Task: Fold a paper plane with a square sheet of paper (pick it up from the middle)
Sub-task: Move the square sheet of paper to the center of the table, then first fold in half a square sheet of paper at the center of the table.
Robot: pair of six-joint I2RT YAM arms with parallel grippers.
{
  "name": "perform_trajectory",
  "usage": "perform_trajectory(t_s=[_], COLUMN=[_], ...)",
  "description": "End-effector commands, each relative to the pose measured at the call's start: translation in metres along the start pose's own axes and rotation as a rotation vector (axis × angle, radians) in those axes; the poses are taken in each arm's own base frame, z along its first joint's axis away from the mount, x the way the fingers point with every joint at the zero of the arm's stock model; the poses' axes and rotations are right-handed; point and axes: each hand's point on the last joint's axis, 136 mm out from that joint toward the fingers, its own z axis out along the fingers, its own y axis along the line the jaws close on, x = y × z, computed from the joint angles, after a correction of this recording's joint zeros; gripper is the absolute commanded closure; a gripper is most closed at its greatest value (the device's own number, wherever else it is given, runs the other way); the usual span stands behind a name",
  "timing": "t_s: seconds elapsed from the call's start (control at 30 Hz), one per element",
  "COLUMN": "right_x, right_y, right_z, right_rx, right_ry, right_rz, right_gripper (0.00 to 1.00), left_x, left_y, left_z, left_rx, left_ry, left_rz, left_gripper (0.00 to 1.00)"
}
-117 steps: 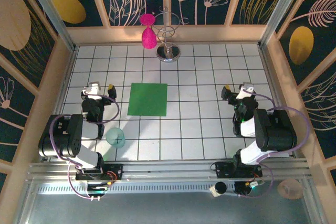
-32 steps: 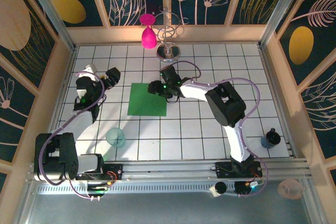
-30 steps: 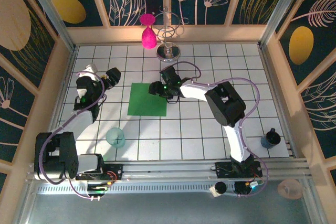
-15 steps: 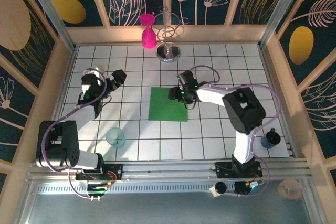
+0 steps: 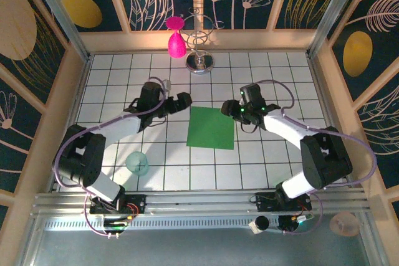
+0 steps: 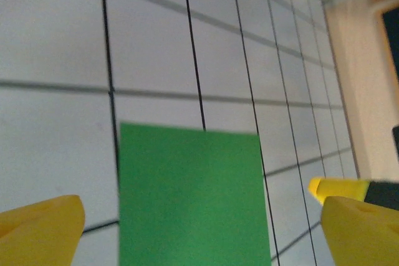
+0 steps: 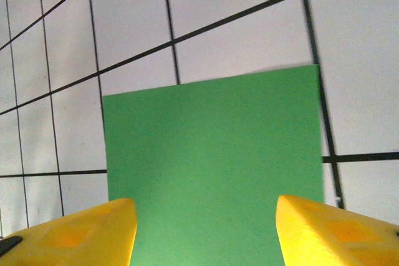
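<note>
– Sheet (image 5: pixel 211 128) first: where does it lie?
– Flat and unfolded on the table (image 5: pixel 280 79), on the near side of the stand (image 5: pixel 201 61) and a touch to its right, edges roughly square with the tile lines.
– And going left to right?
– First the cup (image 5: pixel 137 162), well off to the near left of the stand and apart from everything. Then the left gripper (image 5: pixel 182 101), near left of the stand, jaws spread wide. Its wrist view has the yellow fingertips (image 6: pixel 43 225) at either edge of the frame, with the sheet in the gap ahead. Then the sheet itself. Then the right gripper (image 5: pixel 230 110), near right of the stand, also released, its fingertips (image 7: pixel 81 232) straddling the paper's edge. Neither gripper rests on the paper.
– So nothing is held. Which step is this?
– I'd judge it the pick-up by the far corners, not yet made, since no fold shows.
– How to do it well?
– Both grippers sit at the edges, so each can take a far corner. Thin paper lying flat offers no lip. Lower the open tips lightly at the corners and close slowly, so a small ridge rises between them. Press hard and it will likely slide or crease off-line; the other gripper could pin an edge against that
</note>
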Motion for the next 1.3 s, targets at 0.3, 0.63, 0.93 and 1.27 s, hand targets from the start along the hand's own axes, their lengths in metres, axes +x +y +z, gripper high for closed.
perform_trajectory(t_s=[0.3, 0.63, 0.93, 1.27], right_x=[0.035, 0.043, 0.051, 0.059], right_y=[-0.024, -0.032, -0.038, -0.027], right_z=[0.021, 0.031, 0.04, 0.052], right_rx=[0.029, 0.05, 0.06, 0.004], right_ry=[0.154, 0.192, 0.229, 0.266], right_rz=[0.098, 0.106, 0.115, 0.12], right_gripper=[0.54, 0.56, 0.58, 0.61], left_x=[0.074, 0.093, 0.107, 0.113], left_y=[-0.012, -0.014, 0.008, 0.023], left_z=[0.052, 0.07, 0.072, 0.072], left_rx=[-0.107, -0.082, -0.141, -0.184], left_ry=[0.257, 0.343, 0.362, 0.362], left_rz=[-0.017, -0.037, -0.062, -0.069], left_gripper=[0.19, 0.22, 0.18, 0.16])
